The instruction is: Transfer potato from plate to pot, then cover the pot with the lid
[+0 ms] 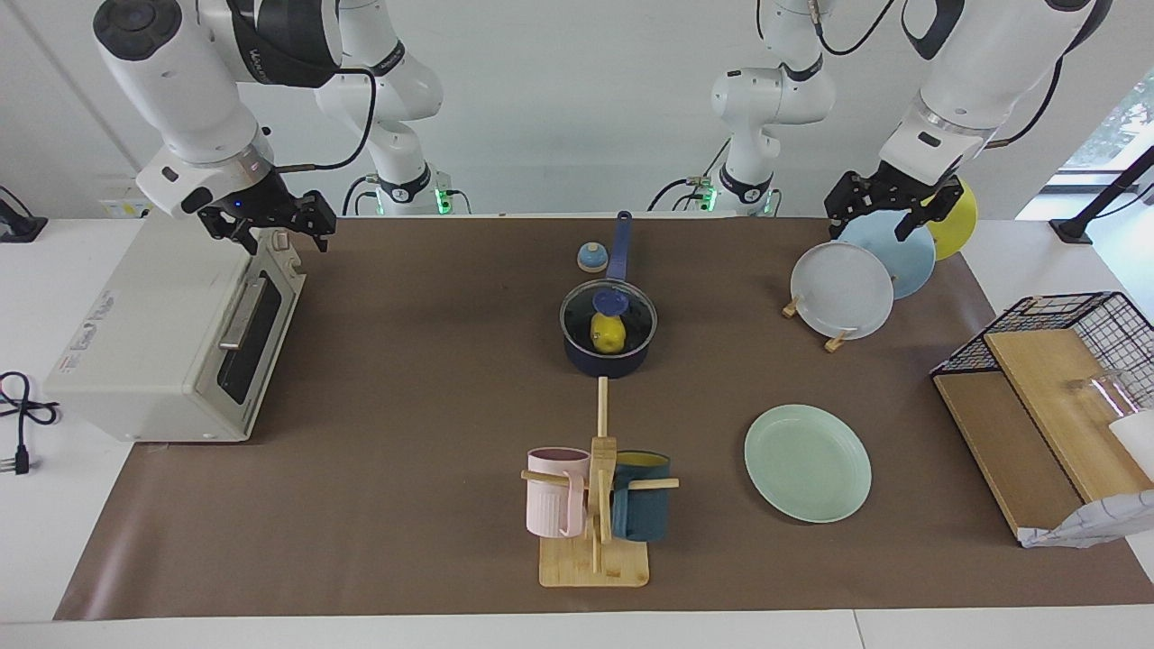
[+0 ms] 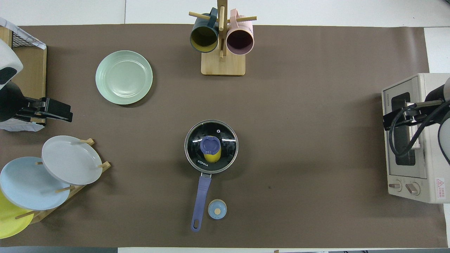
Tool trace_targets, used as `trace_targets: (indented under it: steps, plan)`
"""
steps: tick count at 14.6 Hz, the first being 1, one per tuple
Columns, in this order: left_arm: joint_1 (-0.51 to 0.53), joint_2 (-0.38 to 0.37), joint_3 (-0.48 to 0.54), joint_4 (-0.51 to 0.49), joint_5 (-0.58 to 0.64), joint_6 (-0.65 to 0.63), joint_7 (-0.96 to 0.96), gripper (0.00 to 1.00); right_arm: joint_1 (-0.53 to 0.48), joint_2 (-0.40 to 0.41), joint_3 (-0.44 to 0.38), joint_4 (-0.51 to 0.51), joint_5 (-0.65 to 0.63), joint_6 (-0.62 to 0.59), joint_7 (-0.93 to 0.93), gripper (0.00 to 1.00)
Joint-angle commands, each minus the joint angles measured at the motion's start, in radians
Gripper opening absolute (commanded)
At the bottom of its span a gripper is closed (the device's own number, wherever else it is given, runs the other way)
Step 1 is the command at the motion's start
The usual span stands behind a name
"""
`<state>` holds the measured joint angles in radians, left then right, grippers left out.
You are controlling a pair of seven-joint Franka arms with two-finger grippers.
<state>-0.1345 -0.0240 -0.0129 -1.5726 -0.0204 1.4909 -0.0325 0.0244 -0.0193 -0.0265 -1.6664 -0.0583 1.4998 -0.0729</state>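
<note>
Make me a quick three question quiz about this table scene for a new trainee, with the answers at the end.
1. True or false: the potato lies in the pot under the glass lid.
2. What is on the mint-green plate? A) the potato B) a mug C) nothing
3. Fill in: the right gripper is over the ____, while the left gripper is near the plate rack.

Key
1. True
2. C
3. toaster oven; both grippers are open and hold nothing.
</note>
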Motion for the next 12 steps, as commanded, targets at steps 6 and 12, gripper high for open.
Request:
trace_targets:
  steps: [6,12]
  plan:
    - [0.015,-0.005,-0.007,-0.004,-0.007,-0.008,0.002,1.0,-0.023,-0.019,0.005,-0.013,0.005,0.02,-0.028,1.0]
    - [0.015,-0.005,-0.007,-0.004,-0.007,-0.008,0.002,1.0,-0.024,-0.016,-0.004,-0.01,0.017,0.025,-0.025,1.0]
